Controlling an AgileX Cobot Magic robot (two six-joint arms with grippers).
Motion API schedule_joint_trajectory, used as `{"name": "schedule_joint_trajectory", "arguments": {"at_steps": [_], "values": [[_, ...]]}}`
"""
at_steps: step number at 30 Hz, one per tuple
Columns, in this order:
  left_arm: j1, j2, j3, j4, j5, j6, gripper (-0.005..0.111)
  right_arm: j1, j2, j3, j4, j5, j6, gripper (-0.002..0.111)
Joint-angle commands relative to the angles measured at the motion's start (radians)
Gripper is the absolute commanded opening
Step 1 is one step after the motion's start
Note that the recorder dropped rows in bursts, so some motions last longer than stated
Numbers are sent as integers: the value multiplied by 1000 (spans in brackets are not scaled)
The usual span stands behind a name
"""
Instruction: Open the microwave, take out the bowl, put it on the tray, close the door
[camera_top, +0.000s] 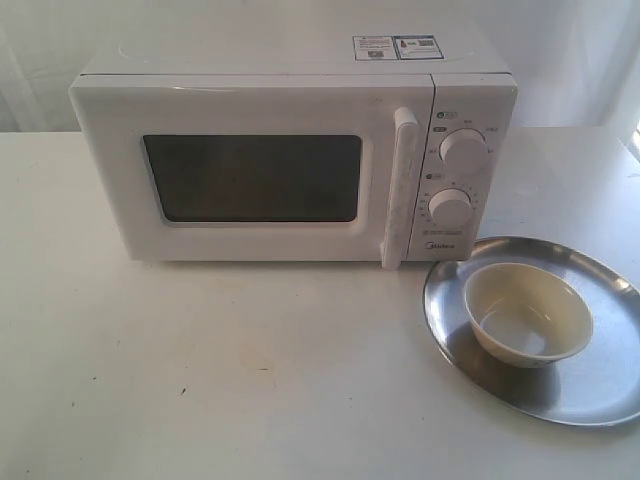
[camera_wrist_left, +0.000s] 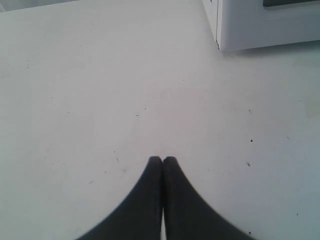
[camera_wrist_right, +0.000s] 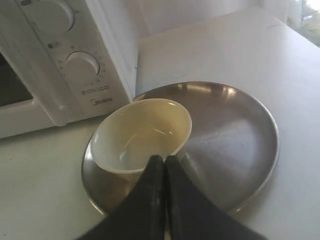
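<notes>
The exterior view takes in only part of the white table (camera_top: 200, 380). The microwave (camera_top: 290, 150) stands at the back, and its door (camera_top: 250, 180) is shut flush, dark window facing out. The upright bar handle (camera_top: 402, 190) runs down the door's right edge. Right of the handle are two round dials, upper (camera_top: 463, 152) and lower (camera_top: 451, 207), and stickers (camera_top: 396, 46) lie on the top. Further right and nearer the front lies the tray (camera_top: 590, 390), its rim close to the microwave's lower right corner. The bowl (camera_top: 528, 313) sits upright on the left part of the tray, on the microwave's side.

Both claws show only in the wrist views. The left wrist view shows the left gripper (camera_wrist_left: 163, 159) with its two dark fingers pressed together, holding nothing, above bare table. A lower corner of the microwave (camera_wrist_left: 260, 25) is well apart from it.

The right wrist view shows the right gripper (camera_wrist_right: 161, 158) with its fingers together and empty too. Its tips lie over the near rim of the bowl (camera_wrist_right: 140, 135), hiding a small part of it; whether they touch it cannot be told. This view also shows the tray (camera_wrist_right: 235, 135) just beside the microwave (camera_wrist_right: 60, 60) corner, though contact is unclear. The brand name (camera_wrist_right: 100, 101) under the lower dial reads more clearly here than from outside.
</notes>
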Motion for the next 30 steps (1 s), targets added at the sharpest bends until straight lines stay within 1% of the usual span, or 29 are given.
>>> {"name": "schedule_joint_trajectory", "arguments": {"at_steps": [1,3,8,11,15,17,21,30], "values": [[-6,-2,-2,-13,6,1,0,38,-6,2,-51,-14,-17,0],[-6,-2,-2,-13,6,1,0,38,-6,2,-91,-19,-16,0],[-6,-2,-2,-13,6,1,0,38,-6,2,-171,-26,85,0],[-6,-2,-2,-13,6,1,0,38,-6,2,-171,-26,74,0],[-6,-2,-2,-13,6,1,0,38,-6,2,-169,-26,-96,0],[-6,-2,-2,-13,6,1,0,38,-6,2,-169,-26,-96,0],[-6,-2,-2,-13,6,1,0,38,-6,2,-167,-26,-8,0],[-6,-2,-2,-13,6,1,0,38,-6,2,-167,-26,-15,0]]}}
